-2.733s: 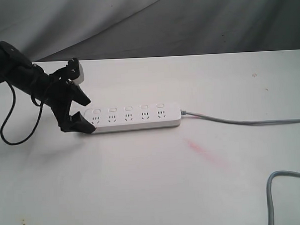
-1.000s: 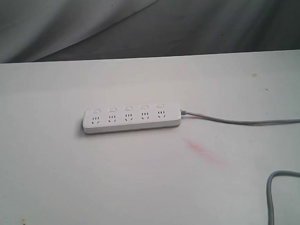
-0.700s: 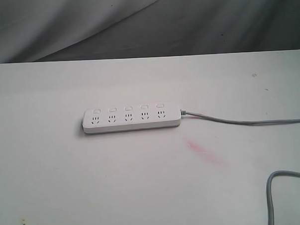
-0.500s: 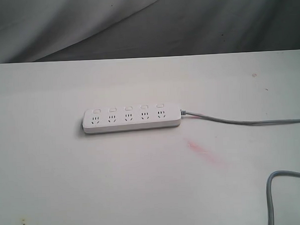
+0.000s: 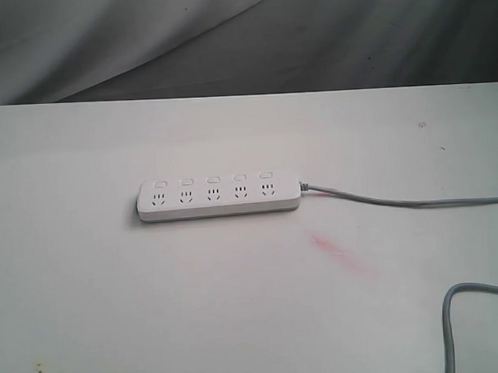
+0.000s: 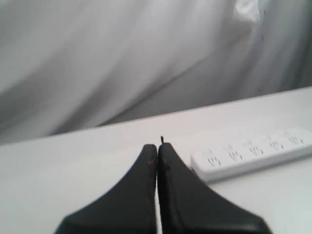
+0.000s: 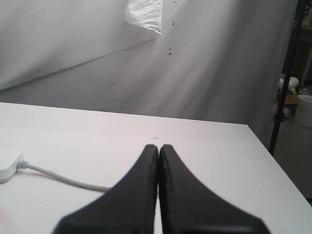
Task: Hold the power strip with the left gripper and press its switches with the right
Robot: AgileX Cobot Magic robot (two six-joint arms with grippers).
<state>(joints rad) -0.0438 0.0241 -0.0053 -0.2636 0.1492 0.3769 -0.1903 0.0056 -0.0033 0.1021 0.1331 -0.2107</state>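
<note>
The left end effector (image 6: 157,146) and right end effector (image 7: 159,147) are pinched closed, empty. The power strip (image 6: 253,155) lies apart, ahead of the left, on the open bench (image 5: 238,311).

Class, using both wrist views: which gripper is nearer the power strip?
Left. The left gripper has the power strip lying close ahead of its tips; the right gripper sees only its corded end, farther off.

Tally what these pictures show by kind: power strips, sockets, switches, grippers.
Power strip: 1
Sockets: 5
Switches: 5
Grippers: 2, the left gripper and the right gripper, both shut
Total: 13
</note>
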